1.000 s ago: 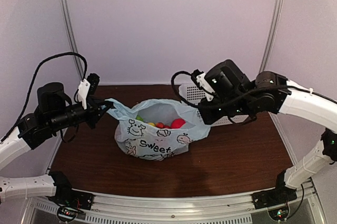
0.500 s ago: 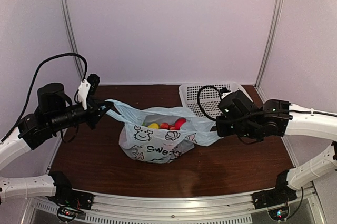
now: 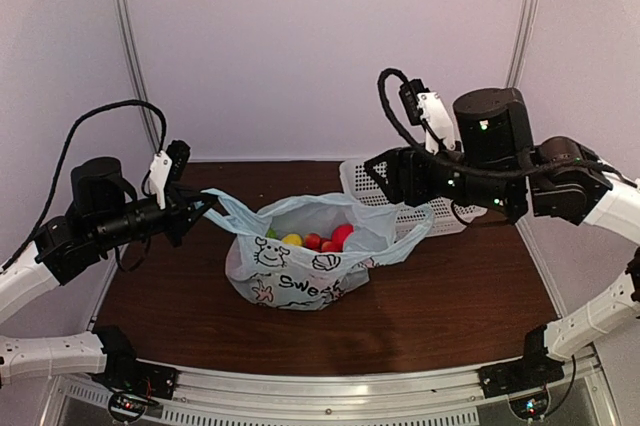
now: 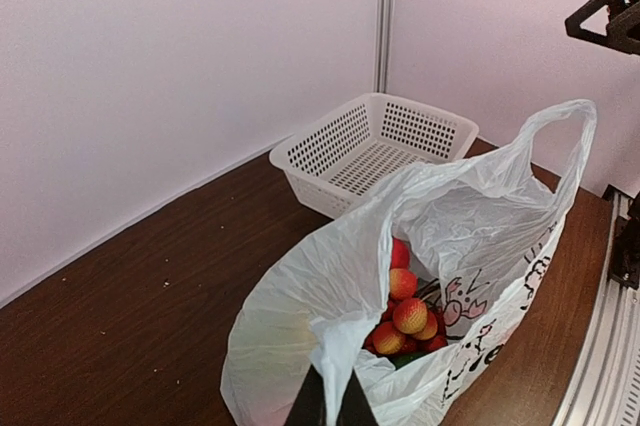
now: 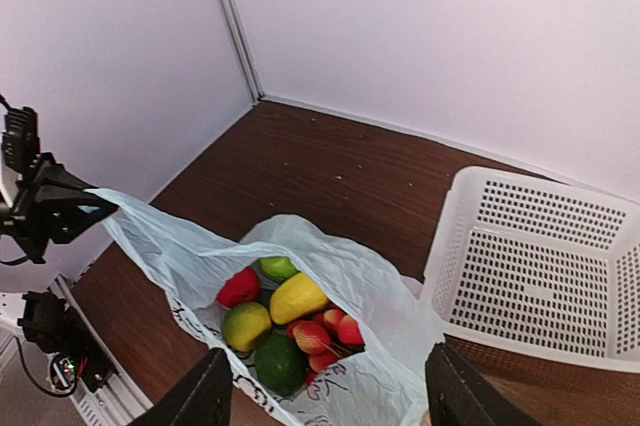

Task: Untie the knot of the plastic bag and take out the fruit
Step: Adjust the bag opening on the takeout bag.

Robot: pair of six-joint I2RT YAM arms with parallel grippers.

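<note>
Mid-worktop (image 3: 450,296): plastic bag (image 3: 300,271), mouth open, fruit (image 3: 318,240) inside.
Left end effector (image 3: 200,206) clamped on the bag's left handle, drawn taut toward the left edge; right end effector (image 3: 380,174) hangs above the right handle loop, fingers apart.

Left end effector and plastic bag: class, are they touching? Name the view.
Touching. The left wrist view shows the left end effector pinched shut on the plastic bag at its edge.

We see the bag (image 3: 295,281), pale blue with black cartoons, sitting upright mid-table with its mouth wide open. Its handles (image 3: 225,204) stand apart, one taut toward 9 o'clock, the other a slack loop at 3. Inside lies the fruit (image 5: 285,321): red, yellow and green pieces.
</note>
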